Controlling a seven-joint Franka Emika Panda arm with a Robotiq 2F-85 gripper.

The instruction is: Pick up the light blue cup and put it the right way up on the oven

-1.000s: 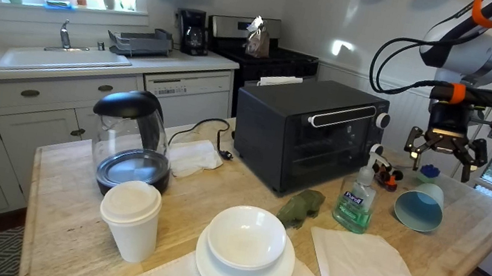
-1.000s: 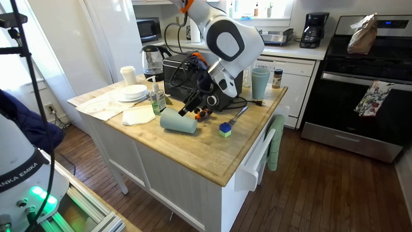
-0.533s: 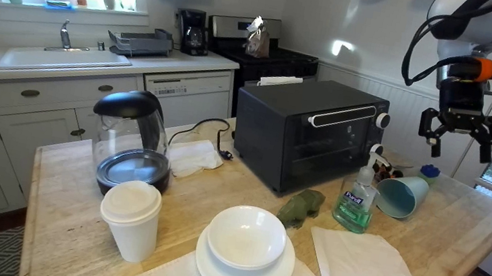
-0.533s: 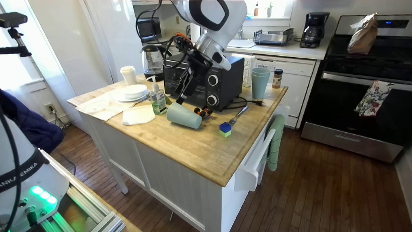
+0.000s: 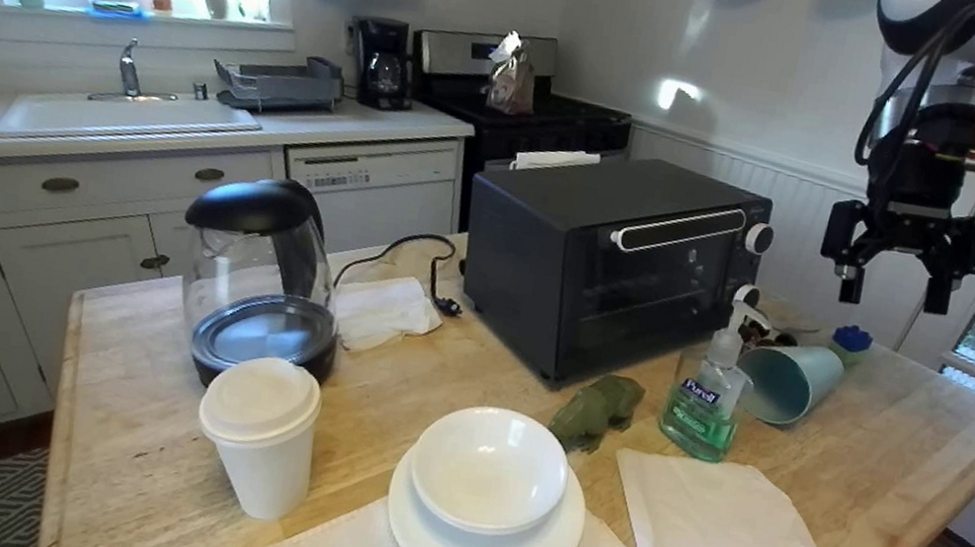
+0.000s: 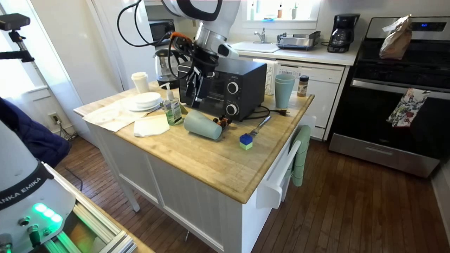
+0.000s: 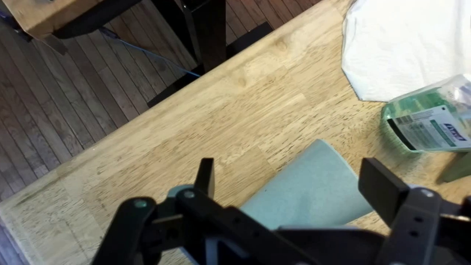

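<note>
Wood table (image 5: 919, 440) w/ black oven (image 5: 603, 274) on it. The claw (image 5: 894, 293) hangs above the table, fingers spread apart. Nr the soap bottle (image 5: 700, 409), the light blue cup (image 6: 203, 125) lies on its side on the table (wide end twd. the bottle), a blue & green block (image 6: 245, 141) nr the thin end.

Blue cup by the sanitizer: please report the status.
Gripper open, apart from cup. Cup on its side, not on oven. Sanitizer near cup's rim, perhaps in the way.
</note>
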